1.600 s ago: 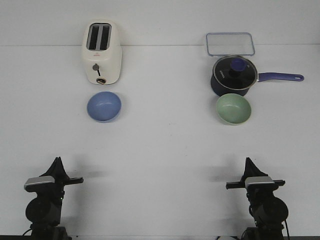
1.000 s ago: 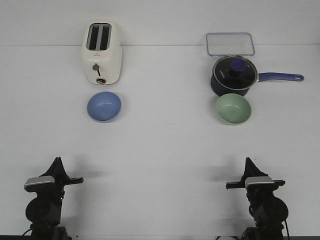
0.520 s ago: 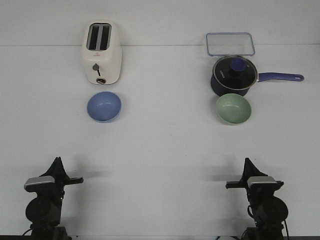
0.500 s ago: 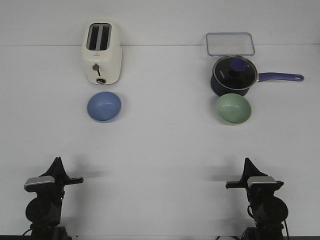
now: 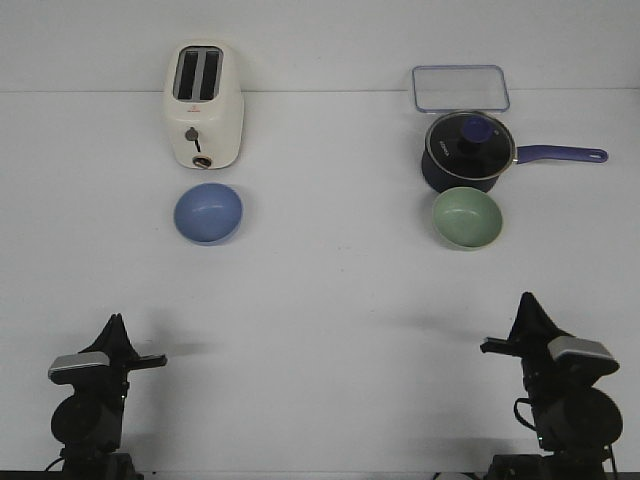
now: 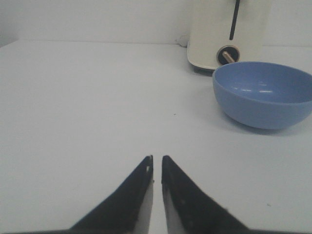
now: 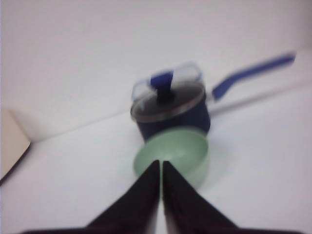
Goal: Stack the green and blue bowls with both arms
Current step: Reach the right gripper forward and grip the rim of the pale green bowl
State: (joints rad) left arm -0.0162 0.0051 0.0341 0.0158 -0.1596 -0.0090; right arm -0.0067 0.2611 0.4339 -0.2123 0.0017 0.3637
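Closely behind green bowl (image 5: 467, 218) saucepan (image 5: 469, 151), toaster (image 5: 204, 104) behind blue bowl (image 5: 208, 213)

blue bowl (image 6: 262, 94) before toaster (image 6: 229, 34), jaws nearly closed

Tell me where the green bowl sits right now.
In the front view, the green bowl sits on the table's right side, just in front of the dark blue saucepan.

Saucepan (image 5: 468, 152) touches the green bowl's (image 5: 466, 217) far side; toaster (image 5: 203, 104) stands just behind the blue bowl (image 5: 208, 212).
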